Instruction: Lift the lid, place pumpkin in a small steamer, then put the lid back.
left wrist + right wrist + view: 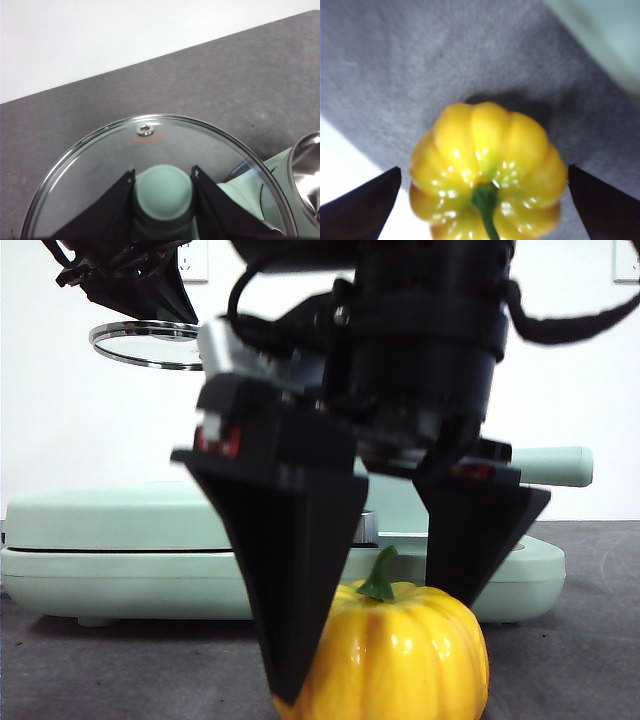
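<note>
Pumpkin (400, 655), glossy yellow-orange with a curved green stem (380, 575), is seen standing on the dark grey table (580, 640) at the near edge of the front view. The right gripper (385, 630) is lowered around it, with one black jaw at each flank; the jaws are spread wider than the fruit. In the right wrist view a gap is shown between each jaw and the pumpkin (487, 167), so no pinch is made, although in the front view the nearer jaw overlaps the fruit's side.

The lid (150, 343) is held in the air near the upper corner of the front view, level, well above the table. It is gripped by the left gripper (163, 187), whose jaws are pressed against both sides of the mint-green knob (163, 190) on the clear glass disc (150, 150).

Behind the pumpkin a wide mint-green appliance (120, 550) is seen lying across the table. A long mint-green handle (555, 465) is visible past the right arm; the small steamer's body is hidden by that arm in the front view. In the left wrist view a shiny steel rim (305, 175) is partly shown beside the lid.
</note>
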### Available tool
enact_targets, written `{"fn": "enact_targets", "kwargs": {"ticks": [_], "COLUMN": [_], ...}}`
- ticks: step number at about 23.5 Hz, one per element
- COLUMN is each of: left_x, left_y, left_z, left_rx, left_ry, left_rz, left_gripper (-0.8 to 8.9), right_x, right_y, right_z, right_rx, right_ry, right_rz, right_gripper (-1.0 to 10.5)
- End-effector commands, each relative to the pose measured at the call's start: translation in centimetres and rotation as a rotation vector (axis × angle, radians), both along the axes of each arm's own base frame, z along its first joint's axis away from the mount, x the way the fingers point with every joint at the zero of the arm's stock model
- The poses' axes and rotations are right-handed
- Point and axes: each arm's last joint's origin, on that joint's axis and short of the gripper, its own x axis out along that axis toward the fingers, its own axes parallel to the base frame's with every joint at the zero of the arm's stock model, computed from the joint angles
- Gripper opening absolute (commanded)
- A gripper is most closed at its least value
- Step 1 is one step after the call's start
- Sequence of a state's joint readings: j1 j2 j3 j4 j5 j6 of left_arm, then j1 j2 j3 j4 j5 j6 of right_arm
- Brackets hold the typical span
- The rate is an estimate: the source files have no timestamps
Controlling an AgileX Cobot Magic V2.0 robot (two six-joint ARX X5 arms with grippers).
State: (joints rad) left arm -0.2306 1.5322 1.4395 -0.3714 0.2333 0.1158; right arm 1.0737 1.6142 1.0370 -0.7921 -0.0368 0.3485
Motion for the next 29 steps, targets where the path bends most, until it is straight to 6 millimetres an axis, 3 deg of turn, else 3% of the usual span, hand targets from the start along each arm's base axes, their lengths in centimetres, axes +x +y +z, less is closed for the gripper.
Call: {"fn": "enact_targets", "kwargs": {"ticks": [1, 2, 5, 9, 11, 14, 19, 22, 24, 29], "left_x": [0.0, 0.0, 0.0, 0.0, 0.0, -0.1, -0.1, -0.1, -0.1, -0.1], "left_y": [0.1, 0.1, 0.1, 0.1, 0.1, 0.1, 0.1, 0.1, 0.1, 0.1], "left_z": [1.3, 1.3, 1.3, 1.3, 1.3, 1.3, 1.3, 1.2, 1.2, 1.2], "left_rx": [-0.015, -0.015, -0.015, -0.015, -0.015, -0.014, -0.014, -0.014, -0.014, -0.014], "left_ry": [-0.056, -0.055, -0.055, -0.055, -0.055, -0.052, -0.052, -0.049, -0.049, -0.049], "left_rz": [0.0, 0.0, 0.0, 0.0, 0.001, 0.001, 0.001, 0.001, 0.001, 0.001], "left_gripper": [0.56, 0.56, 0.56, 0.56, 0.56, 0.56, 0.56, 0.56, 0.56, 0.56], "right_x": [-0.1, -0.1, 0.0, 0.1, 0.2, 1.3, 5.9, 9.8, 12.7, 17.1], "right_y": [0.9, 1.0, 1.1, 1.0, 0.9, 0.8, -0.8, -2.5, -3.5, -4.1], "right_z": [-0.9, -1.2, -1.7, -1.2, 0.0, 3.2, 10.8, 14.1, 15.3, 15.3], "right_rx": [-0.007, -0.015, -0.028, -0.018, -0.006, -0.025, 0.041, 0.104, 0.116, 0.1], "right_ry": [0.04, 0.052, 0.057, 0.053, 0.046, 0.043, -0.025, -0.099, -0.125, -0.134], "right_rz": [0.028, 0.037, 0.037, 0.033, 0.03, 0.071, -0.002, -0.091, -0.156, -0.206], "right_gripper": [5.4, 5.3, 3.5, 3.2, 3.2, 3.2, 3.2, 3.2, 3.2, 3.2]}}
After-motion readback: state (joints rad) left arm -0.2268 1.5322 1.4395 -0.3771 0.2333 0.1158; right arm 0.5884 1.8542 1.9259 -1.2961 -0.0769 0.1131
